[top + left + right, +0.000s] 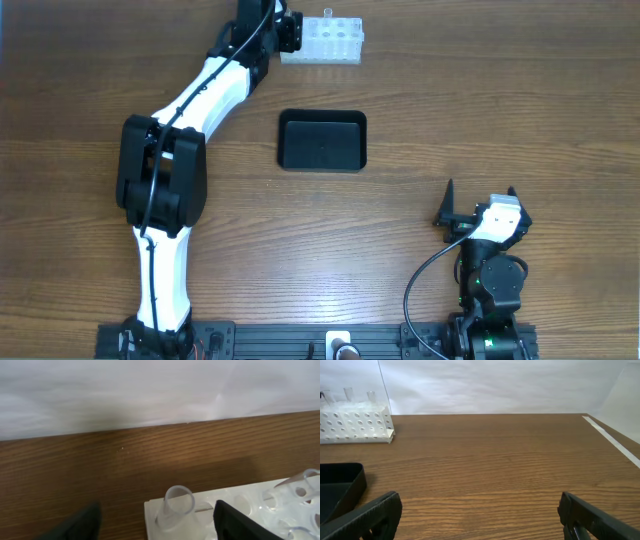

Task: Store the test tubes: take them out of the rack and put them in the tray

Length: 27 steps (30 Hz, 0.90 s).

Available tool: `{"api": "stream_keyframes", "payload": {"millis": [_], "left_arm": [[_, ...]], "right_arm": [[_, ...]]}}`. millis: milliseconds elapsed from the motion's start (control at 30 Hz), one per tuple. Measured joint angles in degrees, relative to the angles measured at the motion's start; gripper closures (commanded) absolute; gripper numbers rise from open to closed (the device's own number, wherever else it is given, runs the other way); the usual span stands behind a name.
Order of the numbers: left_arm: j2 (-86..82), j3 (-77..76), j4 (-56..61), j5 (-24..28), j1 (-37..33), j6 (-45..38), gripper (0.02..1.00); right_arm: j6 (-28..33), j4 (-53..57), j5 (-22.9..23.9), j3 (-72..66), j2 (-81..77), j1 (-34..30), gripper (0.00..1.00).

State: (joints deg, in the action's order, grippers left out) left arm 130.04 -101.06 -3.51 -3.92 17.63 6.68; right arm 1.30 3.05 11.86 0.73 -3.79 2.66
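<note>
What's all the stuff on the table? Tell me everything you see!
table: one, brown wood, under everything
rack: one, white, at the table's far edge
test tubes: at least three, clear, standing in the rack
tray: one, black, mid-table, nearer than the rack, nothing in it
left gripper: one, black fingers, open, either side of a tube at the rack's corner
right gripper: one, black fingers, open, over bare table, apart from the tray
</note>
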Motion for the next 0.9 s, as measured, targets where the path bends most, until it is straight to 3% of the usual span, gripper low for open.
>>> {"api": "stream_keyframes", "payload": {"millis": [367,900], "left_arm": [[0.3,0.0,1.2,0.0,0.7,0.0,0.415],[2.8,-2.6,1.2,0.0,1.0,0.2,0.706]], "right_arm": [[0.0,0.0,0.0,0.0,0.0,0.0,0.009],[0.0,0.0,0.0,0.0,0.0,0.0,0.007]]}}
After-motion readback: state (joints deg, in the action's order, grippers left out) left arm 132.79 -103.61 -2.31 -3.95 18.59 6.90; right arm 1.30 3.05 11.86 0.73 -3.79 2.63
